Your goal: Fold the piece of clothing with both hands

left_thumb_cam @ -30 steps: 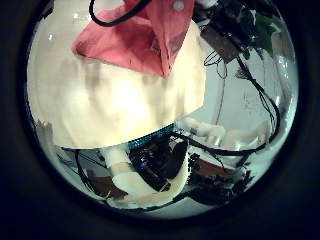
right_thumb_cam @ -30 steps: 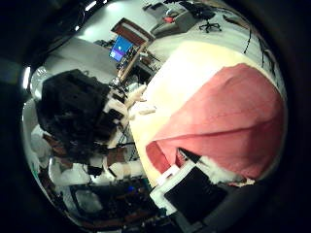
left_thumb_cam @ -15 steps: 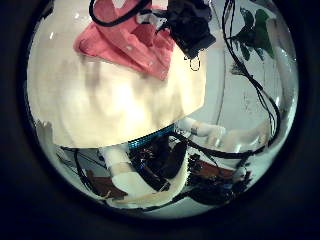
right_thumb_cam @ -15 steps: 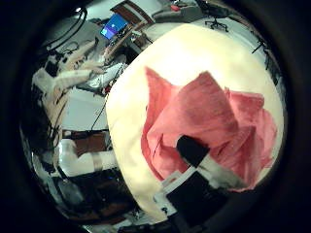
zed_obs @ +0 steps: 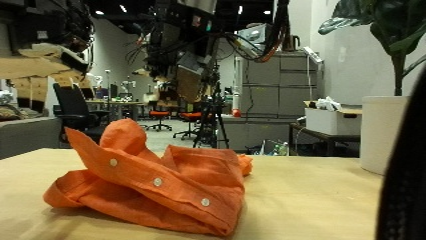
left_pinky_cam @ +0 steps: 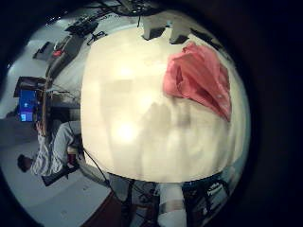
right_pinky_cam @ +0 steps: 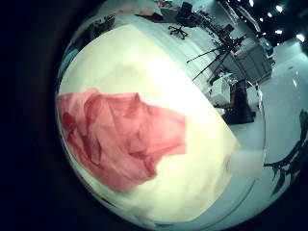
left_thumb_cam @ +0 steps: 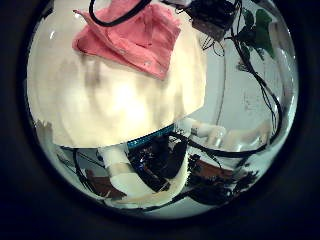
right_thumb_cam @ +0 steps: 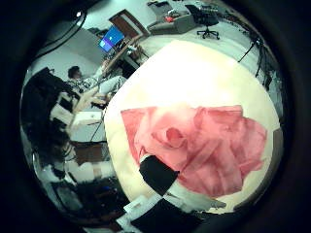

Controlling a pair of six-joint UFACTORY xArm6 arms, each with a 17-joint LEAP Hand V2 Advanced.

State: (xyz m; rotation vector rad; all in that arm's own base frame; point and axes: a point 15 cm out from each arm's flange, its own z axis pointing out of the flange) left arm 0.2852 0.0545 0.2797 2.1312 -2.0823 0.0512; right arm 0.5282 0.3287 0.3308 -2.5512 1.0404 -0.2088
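On the table [zed_obs: 320,215] I see the orange shirt [zed_obs: 153,182] bunched, long axis along the near edge, more crumpled than before; I cannot tell either hand's state.

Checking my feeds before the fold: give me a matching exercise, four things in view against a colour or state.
1. shirt
2. table
3. buttons
4. plant pot

a. white, holding a plant
b. orange, crumpled in a heap
c. tan, bearing the heap
d. small, white, in a row along a cloth edge

Pairs: 1-b, 2-c, 3-d, 4-a
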